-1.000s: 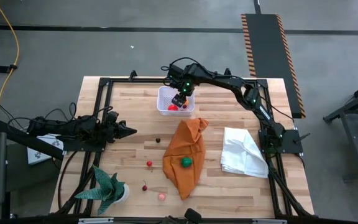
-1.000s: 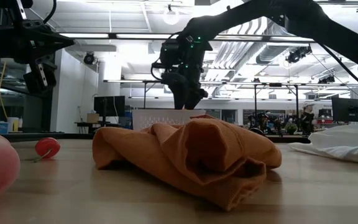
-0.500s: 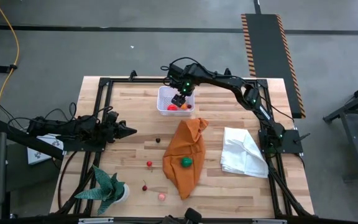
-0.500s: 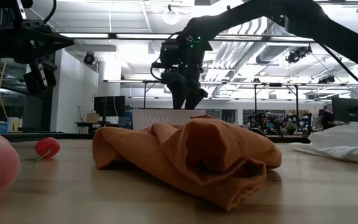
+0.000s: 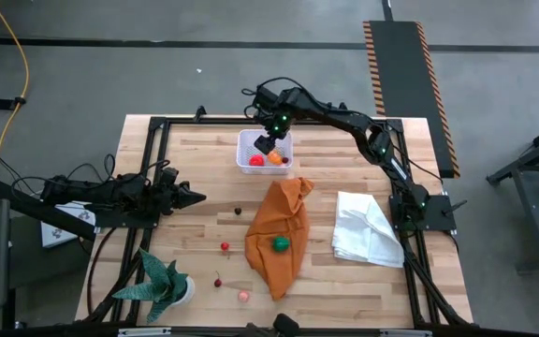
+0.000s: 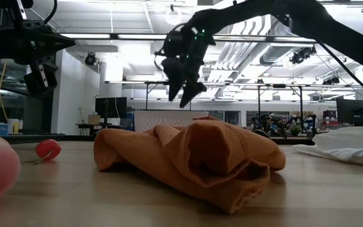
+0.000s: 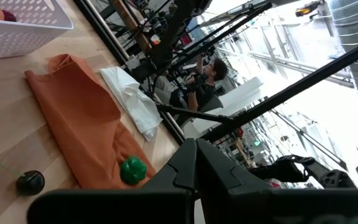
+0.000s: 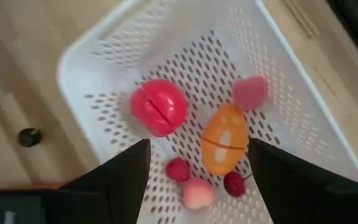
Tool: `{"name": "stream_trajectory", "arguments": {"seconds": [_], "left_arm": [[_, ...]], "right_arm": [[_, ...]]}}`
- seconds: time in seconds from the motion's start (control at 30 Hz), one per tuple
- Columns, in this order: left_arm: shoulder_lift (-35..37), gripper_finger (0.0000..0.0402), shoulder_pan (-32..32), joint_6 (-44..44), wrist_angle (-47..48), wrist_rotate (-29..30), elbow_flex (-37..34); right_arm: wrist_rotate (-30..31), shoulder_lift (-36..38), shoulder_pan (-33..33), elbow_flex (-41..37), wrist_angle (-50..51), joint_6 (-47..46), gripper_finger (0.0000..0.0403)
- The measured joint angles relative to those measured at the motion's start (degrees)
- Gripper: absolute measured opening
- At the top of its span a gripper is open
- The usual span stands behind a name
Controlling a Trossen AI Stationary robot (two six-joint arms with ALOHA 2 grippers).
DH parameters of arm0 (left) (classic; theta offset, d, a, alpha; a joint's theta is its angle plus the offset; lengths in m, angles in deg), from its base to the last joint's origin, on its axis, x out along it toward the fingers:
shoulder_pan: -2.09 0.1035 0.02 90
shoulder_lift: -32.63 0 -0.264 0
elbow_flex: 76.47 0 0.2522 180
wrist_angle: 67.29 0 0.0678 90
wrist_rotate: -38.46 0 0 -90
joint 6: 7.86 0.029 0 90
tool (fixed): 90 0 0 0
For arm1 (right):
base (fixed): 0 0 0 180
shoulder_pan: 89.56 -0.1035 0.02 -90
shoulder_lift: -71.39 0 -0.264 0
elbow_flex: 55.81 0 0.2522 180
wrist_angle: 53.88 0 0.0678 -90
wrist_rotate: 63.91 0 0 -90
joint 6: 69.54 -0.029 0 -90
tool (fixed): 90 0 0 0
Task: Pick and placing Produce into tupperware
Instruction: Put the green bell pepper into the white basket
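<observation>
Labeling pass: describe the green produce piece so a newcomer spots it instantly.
Find the orange cloth crumpled mid-table, beside the white cloth. The green piece sits on its near half. It is the only green produce; the loose pieces on bare wood are red, pink or dark.

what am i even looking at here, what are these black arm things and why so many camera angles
Two robot arms work at a wooden table, filmed from above, from table height, and from each wrist. The right gripper hangs open and empty above a white tub holding several toy fruits, including an orange one. The left gripper, shut, waits at the table's left. More toy produce lies loose on the table, and a green piece sits on an orange cloth. A white cloth and potted plant are also there.
</observation>
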Motion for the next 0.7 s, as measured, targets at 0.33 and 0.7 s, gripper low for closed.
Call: {"name": "stream_trajectory", "arguments": {"seconds": [0.33,0.7], "left_arm": [[-0.01,0.0001,0.00,0.01,0.02,-0.37,0.00],[0.00,0.0001,0.01,-0.01,0.04,-0.39,0.01]], "right_arm": [[0.36,4.08,-1.19,1.12,9.90,3.71,0.0261],[1.50,7.00,-3.94,1.12,13.26,5.14,0.0261]]}}
